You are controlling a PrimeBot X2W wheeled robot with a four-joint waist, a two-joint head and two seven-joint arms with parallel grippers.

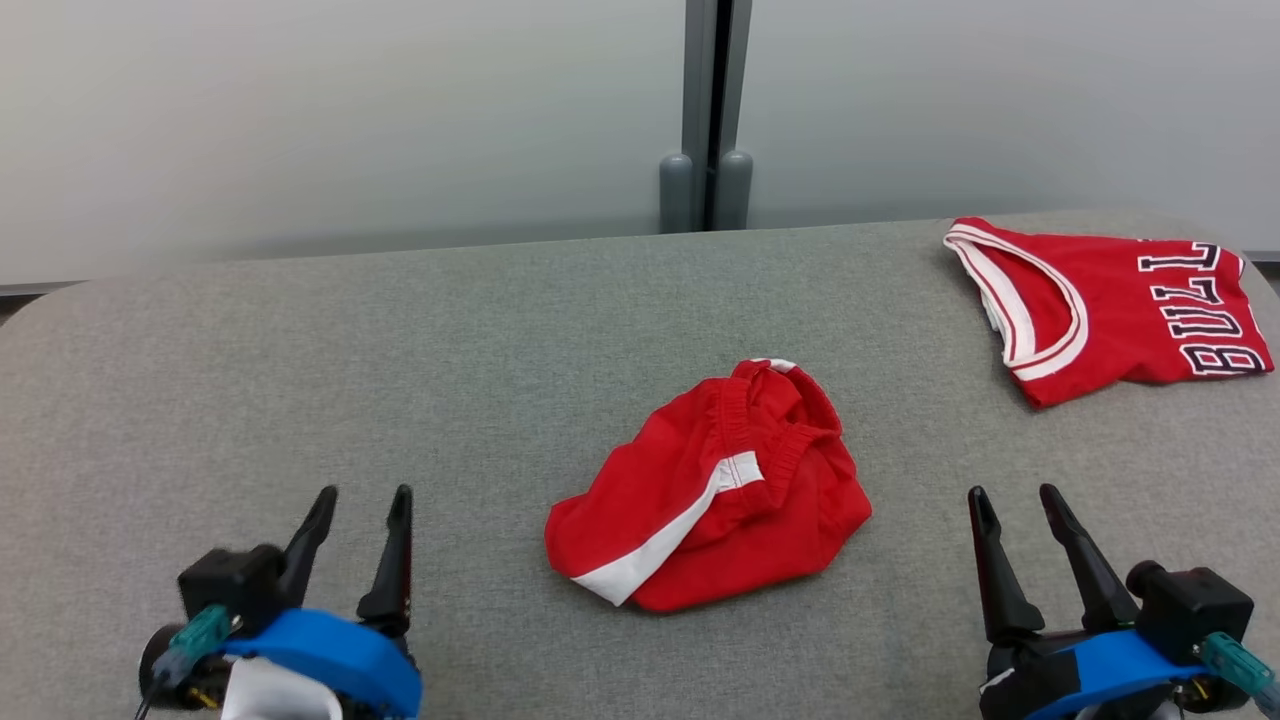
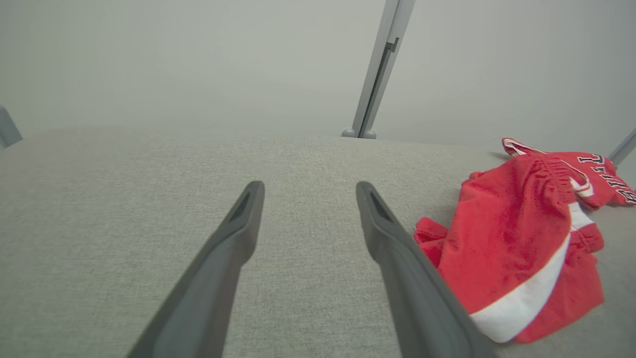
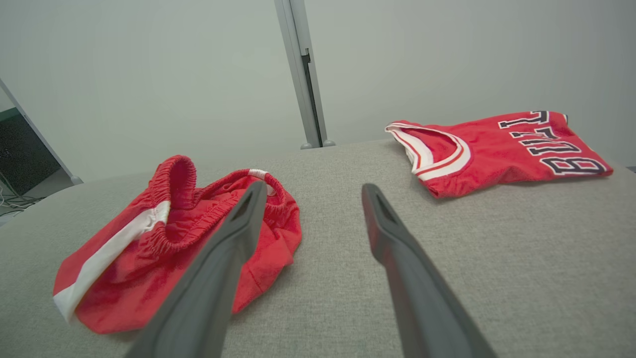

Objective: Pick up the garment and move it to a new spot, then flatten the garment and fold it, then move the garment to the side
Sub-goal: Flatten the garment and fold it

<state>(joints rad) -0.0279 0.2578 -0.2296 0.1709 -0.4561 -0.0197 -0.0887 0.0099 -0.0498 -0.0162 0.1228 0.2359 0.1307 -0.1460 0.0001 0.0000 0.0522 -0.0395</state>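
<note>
Head view: left gripper (image 1: 363,491) and right gripper (image 1: 1011,491), both spread, flank crumpled shorts (image 1: 710,500).

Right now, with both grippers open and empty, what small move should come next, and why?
Probably ease the left gripper toward the crumpled red shorts: they lie bunched and untouched, while the jersey already lies folded at the far right.

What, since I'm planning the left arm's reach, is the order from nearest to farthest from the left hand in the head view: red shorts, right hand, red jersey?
From the left hand:
1. The red shorts, crumpled in the middle, off to its right.
2. The right hand, across at the near right.
3. The red jersey, lying at the far right.
</note>
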